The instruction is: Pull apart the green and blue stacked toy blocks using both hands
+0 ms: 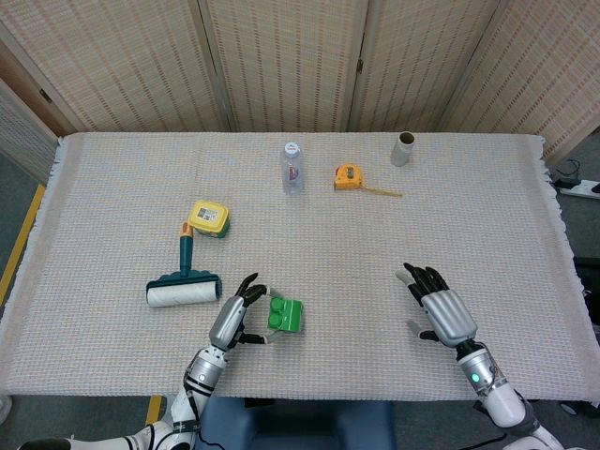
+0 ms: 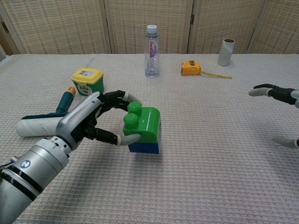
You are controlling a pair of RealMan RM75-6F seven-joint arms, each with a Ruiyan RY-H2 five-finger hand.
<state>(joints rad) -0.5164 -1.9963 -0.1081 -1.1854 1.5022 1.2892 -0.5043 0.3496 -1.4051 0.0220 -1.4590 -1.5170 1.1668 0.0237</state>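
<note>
Near the front edge of the table [image 1: 375,234], left of centre, we count one green block [image 2: 144,124] seated on one blue block [image 2: 143,147], the pair still joined and tilted, studs leaning toward the left hand [image 2: 88,123]. That hand grasps the stack, thumb under the green block's near side and fingers against its far side, behind the studs. In the head view the same stack shows only its green top [image 1: 284,316] beside the left hand [image 1: 232,322]. Our right hand [image 1: 439,309] hovers well apart to the right, released, fingers spread and holding nothing; the chest view catches only its fingertips [image 2: 273,92] at the frame edge. Other items, one of each: a lint roller [image 1: 183,285] with a teal handle, just left of the left hand; a yellow-lidded green tub [image 1: 208,217] beyond the roller's handle; a clear water bottle [image 1: 292,168] upright near the far edge; a yellow tape measure [image 1: 348,176] to its right with a short length of tape drawn out; a grey cardboard tube [image 1: 402,148] standing further right. A pale woven cloth covers the whole table. Behind it stand woven-reed folding screens [image 1: 291,61].
</note>
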